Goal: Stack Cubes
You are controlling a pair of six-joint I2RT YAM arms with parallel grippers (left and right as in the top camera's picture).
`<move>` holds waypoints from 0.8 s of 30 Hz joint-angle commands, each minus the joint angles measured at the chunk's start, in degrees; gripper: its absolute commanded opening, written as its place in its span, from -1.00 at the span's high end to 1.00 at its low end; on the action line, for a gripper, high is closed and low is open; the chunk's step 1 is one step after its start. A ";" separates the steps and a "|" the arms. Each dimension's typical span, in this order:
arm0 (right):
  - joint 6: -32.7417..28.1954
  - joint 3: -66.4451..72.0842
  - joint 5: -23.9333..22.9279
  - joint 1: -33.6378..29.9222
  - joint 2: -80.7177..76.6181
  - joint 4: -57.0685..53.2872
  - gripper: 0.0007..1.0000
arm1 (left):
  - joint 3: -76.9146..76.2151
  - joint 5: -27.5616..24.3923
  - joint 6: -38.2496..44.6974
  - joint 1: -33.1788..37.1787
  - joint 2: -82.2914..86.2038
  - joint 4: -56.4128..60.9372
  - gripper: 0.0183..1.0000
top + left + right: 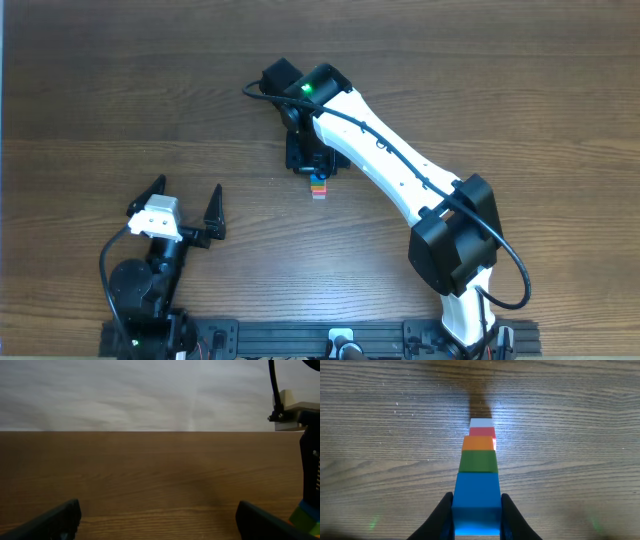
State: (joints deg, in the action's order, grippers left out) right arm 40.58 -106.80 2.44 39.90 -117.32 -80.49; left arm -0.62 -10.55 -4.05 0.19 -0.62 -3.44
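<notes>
A tower of cubes [319, 187] stands on the wooden table [120, 90] near its middle. In the right wrist view it runs from a blue cube [476, 492] on top down through green [478, 461], orange [479, 442] and red [482, 432] to a white one [481, 422] at the base. My right gripper [476, 520] is directly above the tower, its fingers [442, 515] pressed against both sides of the blue cube. My left gripper [183, 203] stands open and holds nothing near the front left, well apart from the tower.
From the left wrist view, the tower's edge [305, 516] and the right arm's gripper body [310, 460] are off to one side. Bare wood lies all around the tower.
</notes>
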 commanded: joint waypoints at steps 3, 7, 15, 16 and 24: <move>0.79 0.98 -1.27 -0.28 1.38 0.20 0.97 | 0.28 -0.31 0.85 0.31 0.31 -0.04 -1.00; 0.98 0.98 -1.29 -0.28 1.38 0.20 0.90 | 0.28 -0.31 0.85 0.31 0.28 -0.04 -1.00; 1.05 1.20 -1.29 -0.28 1.38 0.57 0.85 | 0.28 -0.31 0.85 0.31 0.31 -0.04 -1.00; 1.05 1.18 -1.29 -0.28 1.38 0.59 0.83 | 0.28 -0.33 0.85 0.31 0.28 -0.04 -1.00; 1.05 1.20 -1.42 -0.28 1.38 0.59 0.22 | 0.28 -0.31 0.85 0.31 0.28 -0.04 -1.00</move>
State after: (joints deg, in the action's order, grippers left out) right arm 41.08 -106.21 2.13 39.90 -117.32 -80.05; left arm -0.64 -10.55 -4.05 0.19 -0.62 -3.44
